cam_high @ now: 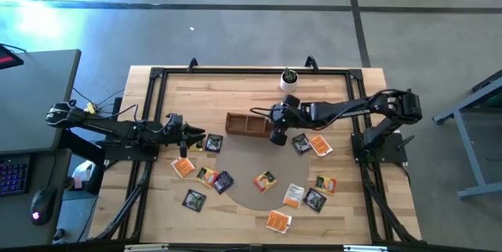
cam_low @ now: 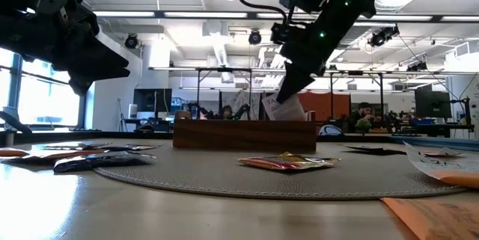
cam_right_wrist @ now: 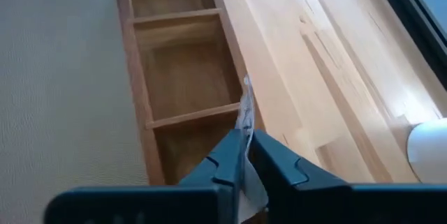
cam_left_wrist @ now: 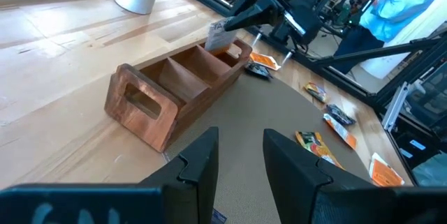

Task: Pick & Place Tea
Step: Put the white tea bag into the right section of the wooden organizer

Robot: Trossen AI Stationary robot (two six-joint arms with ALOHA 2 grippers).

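Note:
A wooden box [cam_high: 247, 123] with three open compartments stands on the far part of a round grey mat [cam_high: 243, 158]. Several flat tea sachets lie on the mat and table: orange [cam_high: 183, 166], dark [cam_high: 194, 199], yellow [cam_high: 265, 181], whitish [cam_high: 292, 195]. My right gripper [cam_high: 276, 126] is over the box's right end, shut on a whitish sachet [cam_low: 284, 109]. My left gripper [cam_high: 196, 136] is open and empty above the mat's left edge, left of the box; it also shows in the left wrist view [cam_left_wrist: 241, 161]. My right gripper pinches the whitish sachet's upper part [cam_right_wrist: 244, 135] between its two fingers. The fingers slant down from the table's right side. The sachet stands on edge and sticks out below the fingertips [cam_left_wrist: 220, 35] over the box's right end compartment [cam_right_wrist: 199, 147]. Its lower edge is about level with the box's rim.
A small white cup with a plant [cam_high: 290, 79] stands at the table's far edge, just behind the box. A dark sachet [cam_high: 213, 143] lies close to my left gripper. More sachets [cam_high: 319, 144] lie under my right arm. Black frame rails run along the table's edges.

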